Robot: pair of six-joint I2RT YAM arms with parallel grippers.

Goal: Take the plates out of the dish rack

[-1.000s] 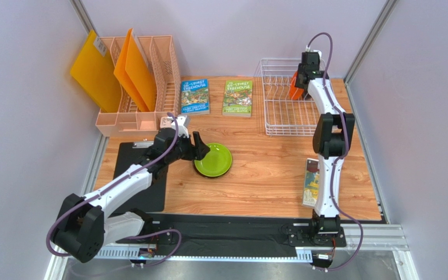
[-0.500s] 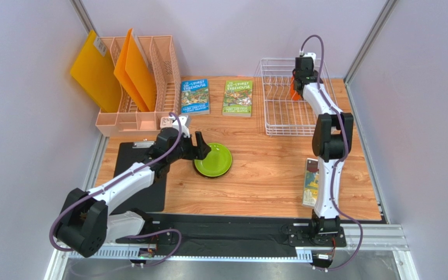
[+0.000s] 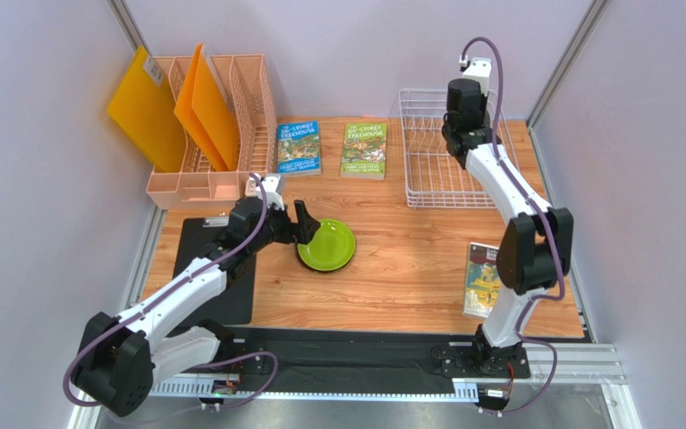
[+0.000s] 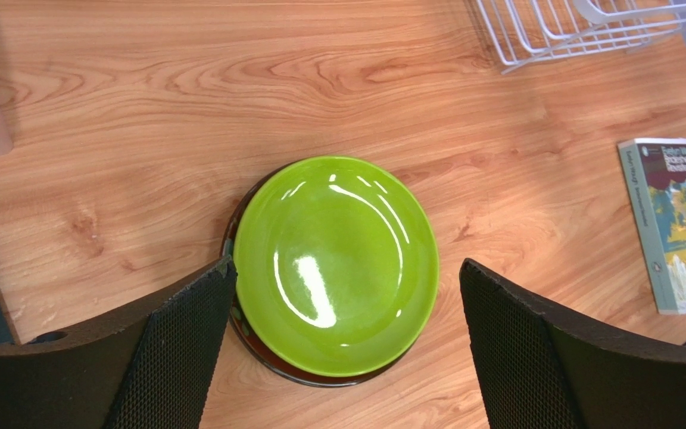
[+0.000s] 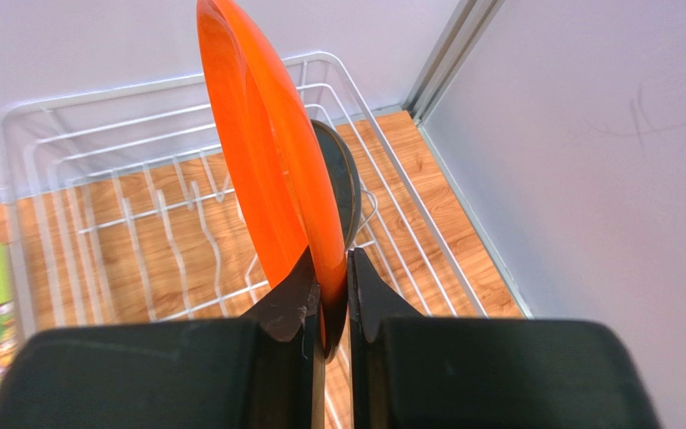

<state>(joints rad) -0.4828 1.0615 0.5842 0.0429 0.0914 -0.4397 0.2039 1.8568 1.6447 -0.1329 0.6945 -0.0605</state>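
Right gripper (image 5: 327,268) clenched on orange plate (image 5: 266,152); dark plate (image 5: 341,183) remains in dish rack (image 5: 96,98). Left gripper (image 4: 345,268) released; lime green plate (image 4: 333,259) unloaded mid-frame.

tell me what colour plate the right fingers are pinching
Bright orange round plate, clearest in the right wrist view.

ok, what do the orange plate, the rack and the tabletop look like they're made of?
The orange plate is glossy with smooth highlights: glazed ceramic or hard plastic, can't tell which. The rack is thin white wire, probably coated metal. The tabletop shows wood grain with a low sheen, likely laminate or sealed wood.
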